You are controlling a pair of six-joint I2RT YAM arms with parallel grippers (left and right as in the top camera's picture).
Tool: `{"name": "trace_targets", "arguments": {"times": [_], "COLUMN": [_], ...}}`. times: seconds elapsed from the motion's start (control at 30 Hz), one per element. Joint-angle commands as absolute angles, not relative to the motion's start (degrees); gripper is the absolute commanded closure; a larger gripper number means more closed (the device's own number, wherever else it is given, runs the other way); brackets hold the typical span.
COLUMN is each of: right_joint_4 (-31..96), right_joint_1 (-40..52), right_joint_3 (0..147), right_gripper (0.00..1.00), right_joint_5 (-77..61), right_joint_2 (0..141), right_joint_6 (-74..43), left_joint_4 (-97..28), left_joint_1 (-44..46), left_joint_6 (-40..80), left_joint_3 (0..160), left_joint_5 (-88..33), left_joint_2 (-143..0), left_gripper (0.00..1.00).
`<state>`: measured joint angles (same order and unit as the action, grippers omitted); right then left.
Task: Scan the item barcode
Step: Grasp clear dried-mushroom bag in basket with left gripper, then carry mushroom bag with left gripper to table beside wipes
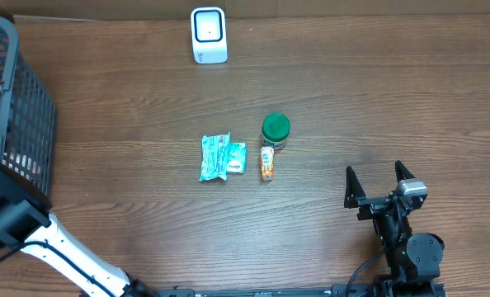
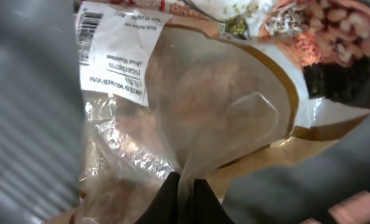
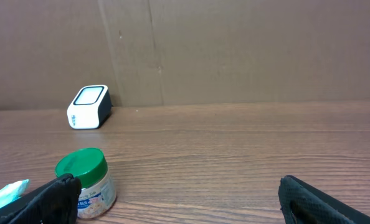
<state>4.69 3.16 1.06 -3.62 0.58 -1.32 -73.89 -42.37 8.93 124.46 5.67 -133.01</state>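
A: State the condition of the left gripper (image 2: 180, 186).

B: Its fingers are pressed together on a fold of clear plastic belonging to a bag of food (image 2: 222, 106). The pinch sits at the lower edge of the left wrist view. The bag spreads away from the fingertips, ahead of them and to both sides.

A: Where is the bag relative to the table?

B: The overhead view shows the left arm (image 1: 14, 219) at the far left, beside the basket (image 1: 18, 107). The gripper itself is only partly visible there, so whether the bag lies inside the basket cannot be confirmed.

A: Where is the barcode?

B: A white label (image 2: 119, 53) sits ahead of the fingertips and to their left. The barcode (image 2: 89, 28) occupies its far end, printed along the label's outer edge. The long axis of the label runs forward from the pinch and leans slightly left.

A: Where is the scanner?

B: The scanner (image 1: 209, 35) stands at the far edge of the table, well apart from the left gripper and well to its right. In my judgement the coming move must carry the bag across to the scanner and turn the label end toward its window.

A: And the right gripper (image 1: 380, 181)?

B: Its fingers are spread wide and hold nothing. It is the nearer of the two to the jar with the green lid (image 1: 275, 130) and the small packets (image 1: 222, 157), all ahead of it and to its left.
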Motion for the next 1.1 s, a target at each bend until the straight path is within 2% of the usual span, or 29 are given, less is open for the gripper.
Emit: {"name": "trace_targets", "arguments": {"times": [0.0, 0.27, 0.4, 0.47, 0.6, 0.73, 0.87, 1.07], "right_joint_4": [4.4, 4.4, 4.4, 4.4, 4.4, 4.4, 4.4, 4.4], "right_joint_1": [3.5, 3.5, 3.5, 3.5, 3.5, 3.5, 3.5, 3.5], "right_joint_3": [0.4, 0.4, 0.4, 0.4, 0.4, 0.4, 0.4, 0.4], "right_gripper": [0.0, 0.0, 0.0, 0.0, 0.0, 0.0, 0.0, 0.0], "right_joint_5": [-3.6, -3.6, -3.6, -3.6, -3.6, -3.6, -3.6, -3.6], "right_joint_2": [0.2, 0.2, 0.2, 0.2, 0.2, 0.2, 0.2, 0.2], "right_joint_6": [-1.5, -1.5, -1.5, -1.5, -1.5, -1.5, -1.5, -1.5], "left_joint_4": [-75.1, -71.0, -74.7, -78.7, -84.4, -84.8, -77.0, -61.8], "left_joint_1": [-42.0, -40.4, -33.5, -27.0, -12.1, -0.5, 4.0, 4.2], "left_joint_6": [12.7, 14.9, 14.8, 12.5, 12.0, 13.3, 17.0, 18.2], "left_joint_3": [132.1, 136.8, 136.8, 136.7, 132.9, 121.3, 104.3, 87.4], "left_joint_5": [0.7, -15.8, -19.1, -18.4, -8.1, 0.3, 3.6, 1.2], "left_joint_2": [-123.8, -99.3, -91.7, -91.1, -92.8, -97.0, -100.9, -101.7], "left_gripper": [0.96, 0.96, 0.96, 0.96, 0.96, 0.96, 0.96, 0.96]}}
